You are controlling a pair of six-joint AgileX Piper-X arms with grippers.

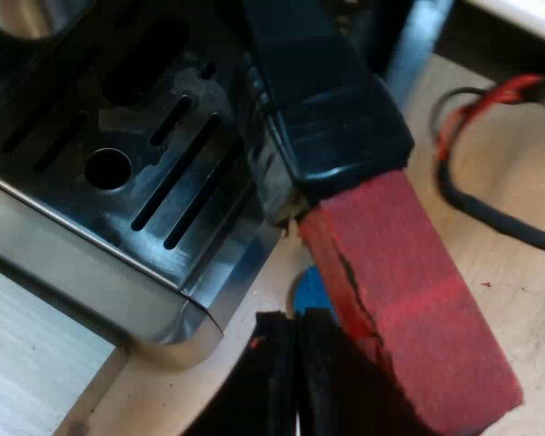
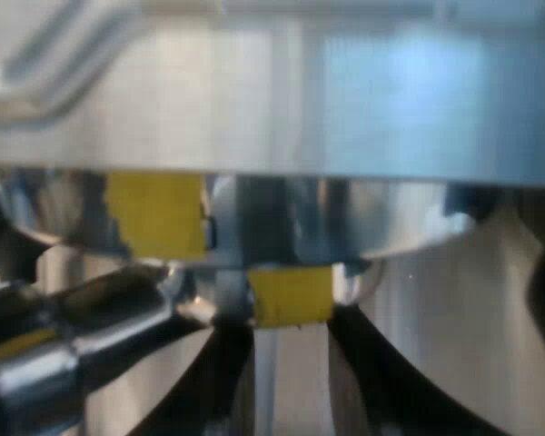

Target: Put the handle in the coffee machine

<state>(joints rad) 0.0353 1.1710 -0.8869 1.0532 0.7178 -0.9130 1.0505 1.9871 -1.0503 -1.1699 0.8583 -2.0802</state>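
Note:
The holder's dark handle (image 1: 327,100) reaches out over the espresso machine's slotted drip tray (image 1: 118,163), and its red end (image 1: 409,291) is close to the camera. My left gripper (image 1: 297,372) is shut, with its black fingers pressed together against the side of the red end and nothing between them. In the right wrist view, the holder's metal neck (image 2: 82,318) meets the round metal underside of the machine's front (image 2: 272,100). My right gripper (image 2: 291,391) is open just below it, one finger on either side of a yellow mark (image 2: 291,295).
A blue round thing (image 1: 307,292) lies on the wooden tabletop (image 1: 518,300) under the red end, mostly hidden. The drip tray's shiny corner (image 1: 195,318) is close to my left fingers. A second yellow mark (image 2: 154,213) sits on the metal ring above the holder's neck.

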